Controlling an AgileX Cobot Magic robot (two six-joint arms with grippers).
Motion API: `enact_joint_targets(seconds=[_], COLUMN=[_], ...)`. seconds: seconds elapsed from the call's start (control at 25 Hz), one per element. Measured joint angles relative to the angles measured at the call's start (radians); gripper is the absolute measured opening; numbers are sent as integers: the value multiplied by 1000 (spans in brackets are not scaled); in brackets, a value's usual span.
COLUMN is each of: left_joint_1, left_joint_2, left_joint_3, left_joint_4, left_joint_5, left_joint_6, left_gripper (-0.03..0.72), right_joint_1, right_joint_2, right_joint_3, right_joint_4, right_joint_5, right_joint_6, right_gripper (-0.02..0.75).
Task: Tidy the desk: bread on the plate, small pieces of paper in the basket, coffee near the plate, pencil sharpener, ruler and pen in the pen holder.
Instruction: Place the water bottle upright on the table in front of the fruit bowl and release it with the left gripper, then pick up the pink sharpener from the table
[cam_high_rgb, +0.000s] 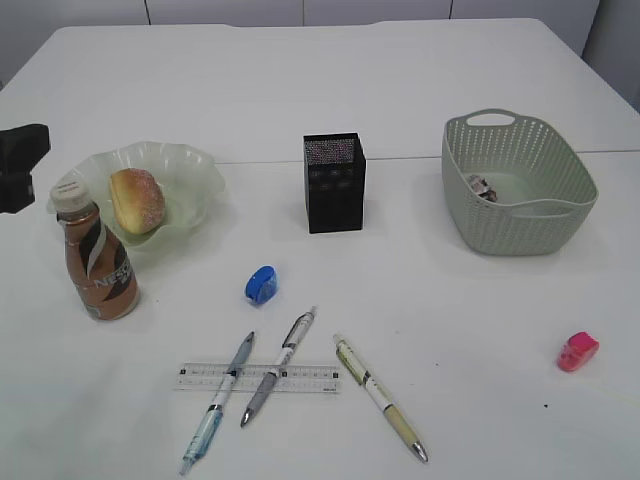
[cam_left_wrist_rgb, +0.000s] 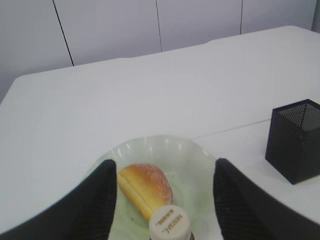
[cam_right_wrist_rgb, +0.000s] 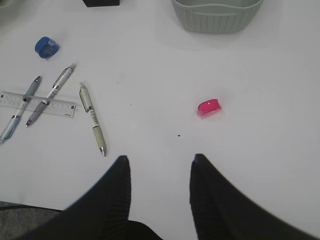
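Note:
The bread (cam_high_rgb: 137, 200) lies on the pale green plate (cam_high_rgb: 190, 165), and the coffee bottle (cam_high_rgb: 97, 270) stands at the plate's front left. The black pen holder (cam_high_rgb: 334, 183) stands mid-table. The ruler (cam_high_rgb: 310, 378) lies under two of the three pens (cam_high_rgb: 380, 397). A blue sharpener (cam_high_rgb: 261, 285) and a pink sharpener (cam_high_rgb: 577, 351) lie loose. A scrap of paper (cam_high_rgb: 481, 186) lies in the basket (cam_high_rgb: 520, 225). My left gripper (cam_left_wrist_rgb: 165, 164) is open and empty above the bottle cap (cam_left_wrist_rgb: 170, 223) and bread (cam_left_wrist_rgb: 145, 189). My right gripper (cam_right_wrist_rgb: 160, 157) is open and empty, short of the pink sharpener (cam_right_wrist_rgb: 209, 107).
The left arm (cam_high_rgb: 20, 165) shows at the left edge of the exterior view. The table's near edge shows at the lower left of the right wrist view. The pen holder (cam_left_wrist_rgb: 296, 140) stands right of the plate (cam_left_wrist_rgb: 195, 160).

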Motion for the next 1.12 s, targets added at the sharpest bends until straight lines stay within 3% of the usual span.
enact_joint_targets(seconds=[0.28,0.48,0.76,0.92,1.12], left_joint_1=[0,0,0,0,0], left_joint_2=[-167,-190,-192,-195,-236], left_joint_3=[-125,-269,-427,-438,-414], left_joint_4=[6,89,179,181,52], left_joint_5=[572,1035,1584,1752,1767], left_joint_6=[14,6,-308,-401,-438], left_gripper=[428,391,389,389,386], right_joint_1=[0,0,0,0,0], right_joint_2=[0,0,0,0,7], right_joint_3=[0,0,0,0,0], right_joint_4=[22,46,43,24,7], right_joint_5=[0,0,0,0,0], right_joint_6=[0,0,86,120,133], right_gripper=[323,323,323,323,323])
